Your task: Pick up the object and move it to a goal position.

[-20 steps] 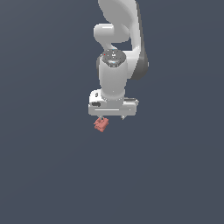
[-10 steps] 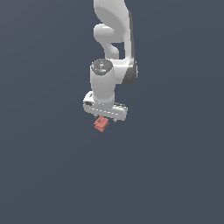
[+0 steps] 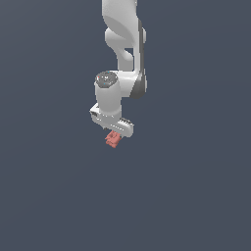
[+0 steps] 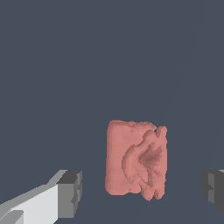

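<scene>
The salmon-red notched block (image 4: 136, 162) lies on the dark table directly under the hand (image 3: 112, 126), in the gap between its two fingers (image 4: 70, 187). The fingers are wide apart and do not touch it. In the wrist view, the block's long axis runs across the line joining the fingers.

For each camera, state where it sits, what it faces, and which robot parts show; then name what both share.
Exterior view: off the arm, some way back, facing the white arm, its pincer and the red piece below it.
Wrist view: on the wrist, looking out between the fingertips at the red piece; only the fingertips show, spread wide and not touching it.
Shared: the red piece and the pincer.
</scene>
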`<state>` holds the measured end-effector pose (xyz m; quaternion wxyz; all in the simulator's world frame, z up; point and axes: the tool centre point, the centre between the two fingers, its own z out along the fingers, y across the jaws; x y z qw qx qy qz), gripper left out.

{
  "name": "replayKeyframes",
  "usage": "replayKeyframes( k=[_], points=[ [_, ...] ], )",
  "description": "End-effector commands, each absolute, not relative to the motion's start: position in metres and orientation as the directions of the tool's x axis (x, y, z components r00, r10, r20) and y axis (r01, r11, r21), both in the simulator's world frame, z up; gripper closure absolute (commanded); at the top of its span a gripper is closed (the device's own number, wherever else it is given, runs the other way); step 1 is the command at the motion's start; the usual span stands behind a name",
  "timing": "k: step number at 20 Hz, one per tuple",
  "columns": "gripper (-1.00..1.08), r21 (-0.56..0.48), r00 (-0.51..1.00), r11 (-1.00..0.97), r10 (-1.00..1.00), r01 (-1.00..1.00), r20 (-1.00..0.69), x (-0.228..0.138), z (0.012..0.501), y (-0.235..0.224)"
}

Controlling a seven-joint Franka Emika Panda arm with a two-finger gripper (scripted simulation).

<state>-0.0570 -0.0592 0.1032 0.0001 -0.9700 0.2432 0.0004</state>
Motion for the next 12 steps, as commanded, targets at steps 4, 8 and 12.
replayKeyframes(
  k=[4,8,12],
  points=[
    [-0.92,0.0,0.864,-0.864,-0.503,-0.503,0.0,-0.061,0.099,-0.063],
    [-0.92,0.0,0.867,-0.867,-0.498,-0.498,-0.001,-0.061,0.096,-0.063],
    [-0.92,0.0,0.866,-0.866,-0.5,-0.5,0.0,-0.061,0.083,-0.063]
  ],
)
